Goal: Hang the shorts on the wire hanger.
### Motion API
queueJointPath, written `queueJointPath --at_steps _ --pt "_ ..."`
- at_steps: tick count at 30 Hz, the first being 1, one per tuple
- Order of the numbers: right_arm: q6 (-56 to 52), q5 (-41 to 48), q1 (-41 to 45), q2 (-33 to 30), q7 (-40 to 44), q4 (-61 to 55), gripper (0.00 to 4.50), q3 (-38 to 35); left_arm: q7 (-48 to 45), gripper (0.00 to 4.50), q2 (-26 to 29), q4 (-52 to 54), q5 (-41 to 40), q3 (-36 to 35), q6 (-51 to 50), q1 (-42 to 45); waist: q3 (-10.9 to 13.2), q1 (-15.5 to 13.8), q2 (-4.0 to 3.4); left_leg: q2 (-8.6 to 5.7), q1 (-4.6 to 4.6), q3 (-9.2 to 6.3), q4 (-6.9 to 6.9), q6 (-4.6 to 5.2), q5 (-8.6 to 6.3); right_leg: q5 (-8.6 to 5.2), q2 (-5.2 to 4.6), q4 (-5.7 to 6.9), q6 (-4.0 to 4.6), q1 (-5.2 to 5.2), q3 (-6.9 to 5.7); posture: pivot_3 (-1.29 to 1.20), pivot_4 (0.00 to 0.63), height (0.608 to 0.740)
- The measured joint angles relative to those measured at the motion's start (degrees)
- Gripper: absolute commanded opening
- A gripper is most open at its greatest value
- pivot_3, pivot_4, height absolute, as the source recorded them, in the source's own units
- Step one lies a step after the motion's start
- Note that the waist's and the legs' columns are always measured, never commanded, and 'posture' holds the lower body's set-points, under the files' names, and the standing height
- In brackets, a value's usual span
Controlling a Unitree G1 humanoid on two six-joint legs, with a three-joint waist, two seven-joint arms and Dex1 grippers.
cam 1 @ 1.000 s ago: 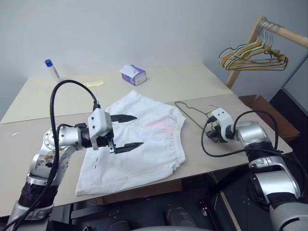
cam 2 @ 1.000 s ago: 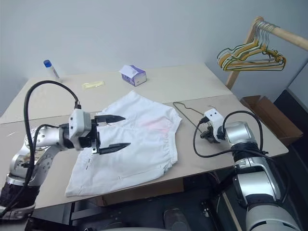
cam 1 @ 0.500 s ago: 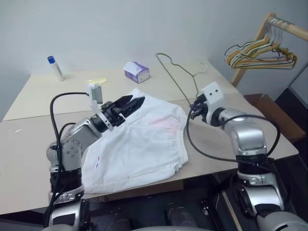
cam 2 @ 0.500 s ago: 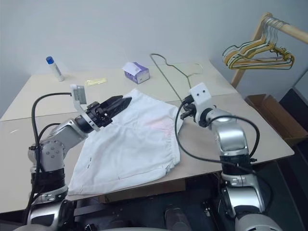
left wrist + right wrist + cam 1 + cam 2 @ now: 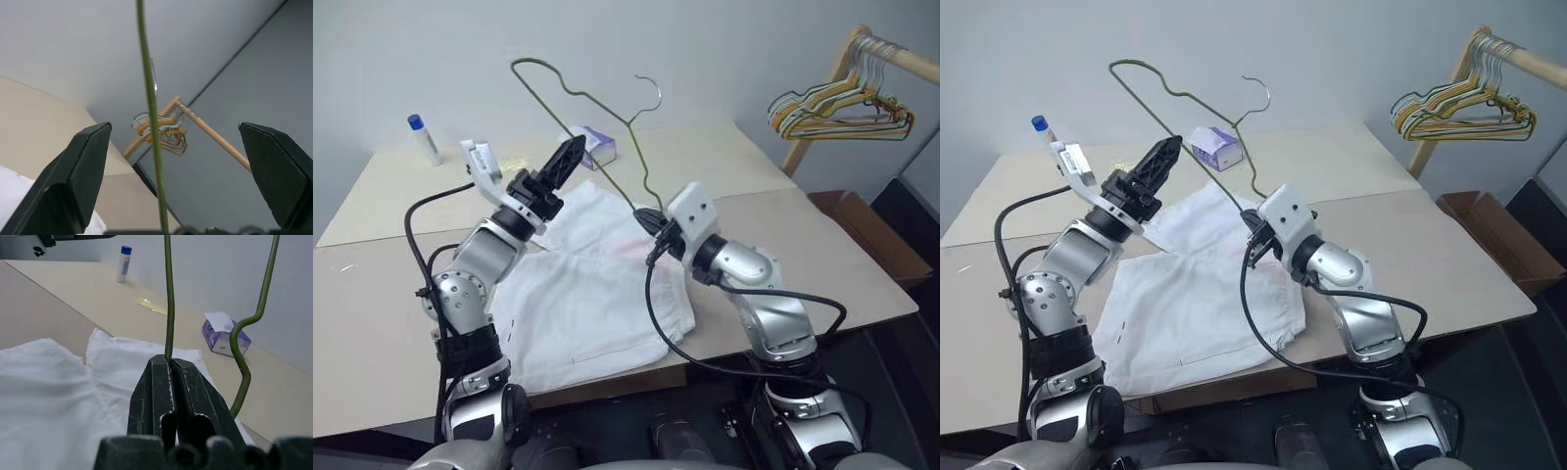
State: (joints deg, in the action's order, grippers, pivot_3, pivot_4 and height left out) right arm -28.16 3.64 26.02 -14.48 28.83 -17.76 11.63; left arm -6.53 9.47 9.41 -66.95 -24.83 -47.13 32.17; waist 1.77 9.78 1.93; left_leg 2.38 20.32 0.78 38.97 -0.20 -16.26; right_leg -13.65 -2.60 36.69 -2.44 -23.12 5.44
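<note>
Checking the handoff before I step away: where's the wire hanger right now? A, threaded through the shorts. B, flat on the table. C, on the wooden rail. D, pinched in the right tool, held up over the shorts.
D: the right tool is shut on the hanger above the shorts.

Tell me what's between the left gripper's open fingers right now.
In the left wrist view, the wire hanger passes between the left gripper fingers, touching neither; the right gripper clamps it.

Grey wall; beige tables; wooden rail, possibly cardboard box beneath.
</note>
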Motion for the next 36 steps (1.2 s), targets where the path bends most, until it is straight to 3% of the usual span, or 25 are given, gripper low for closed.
queueJointPath --at_steps 2,5,15,23,24,27,35,36 --pt "1.5 -0.1 -0.4 -0.4 0.8 -0.3 0.00 1.2 0.5 4.32 0.3 -0.3 -1.0 -0.5 0.5 0.3 0.0 0.0 0.00 0.00 0.01 0.00 -0.01 0.00 0.00 0.00 0.00 -0.02 0.00 0.00 -0.01 -0.09 0.000 0.740" --pt "2.4 -0.1 -0.6 -0.2 0.9 -0.4 0.00 1.9 1.4 3.55 0.6 -0.4 -2.7 -0.7 0.7 1.1 0.0 -0.1 0.00 0.00 0.01 0.00 -0.01 0.00 0.00 0.00 0.00 -0.03 0.00 0.01 0.00 -0.09 0.000 0.740" --pt "2.8 -1.3 -1.7 0.4 -0.2 -0.5 0.00 3.6 2.4 0.08 1.1 -0.5 -3.4 1.2 0.9 1.1 0.0 -0.1 0.00 -0.02 0.00 0.05 -0.01 0.00 0.00 -0.01 0.00 -0.04 0.00 0.01 -0.01 -0.09 0.000 0.740" --pt "6.0 -5.8 -2.6 -0.5 -2.2 -0.6 0.00 6.0 0.3 0.03 2.4 -1.2 1.8 3.9 3.7 0.4 0.0 -0.2 0.02 -0.04 0.02 0.29 -0.02 -0.01 0.01 -0.01 0.01 -0.09 0.01 0.01 -0.03 -0.09 0.000 0.740" --pt "6.8 -6.5 -2.6 -0.9 -2.3 -0.4 0.58 6.2 -0.5 0.00 2.6 -1.0 2.5 4.4 4.2 0.1 0.0 -0.2 0.02 -0.04 0.02 0.33 -0.03 -0.01 0.01 -0.01 0.00 -0.10 0.01 0.01 -0.03 -0.09 0.000 0.740" --pt "9.7 -8.1 -2.6 -2.0 -1.6 -0.3 1.45 7.9 -2.3 0.00 2.7 -0.8 5.0 6.2 5.4 -1.1 0.0 -0.2 0.02 -0.03 0.03 0.36 -0.04 -0.01 0.01 -0.01 0.01 -0.13 0.01 0.02 -0.04 -0.09 0.000 0.740" --pt "10.8 -5.4 -2.2 -2.0 -0.3 -1.2 4.40 5.7 -10.1 0.00 6.6 -1.5 11.2 8.4 8.5 -1.2 0.0 0.0 0.04 -0.02 0.03 0.38 -0.04 -0.01 0.01 -0.01 0.01 -0.13 0.01 0.02 -0.03 -0.10 0.000 0.740" --pt "9.8 -4.0 -2.1 -2.0 0.2 -1.9 4.49 4.5 -11.2 0.00 7.3 -1.5 11.7 8.4 8.7 -1.2 0.0 0.0 0.03 -0.02 0.03 0.37 -0.04 -0.01 0.01 -0.01 0.01 -0.15 0.01 0.02 -0.03 -0.10 0.000 0.740"
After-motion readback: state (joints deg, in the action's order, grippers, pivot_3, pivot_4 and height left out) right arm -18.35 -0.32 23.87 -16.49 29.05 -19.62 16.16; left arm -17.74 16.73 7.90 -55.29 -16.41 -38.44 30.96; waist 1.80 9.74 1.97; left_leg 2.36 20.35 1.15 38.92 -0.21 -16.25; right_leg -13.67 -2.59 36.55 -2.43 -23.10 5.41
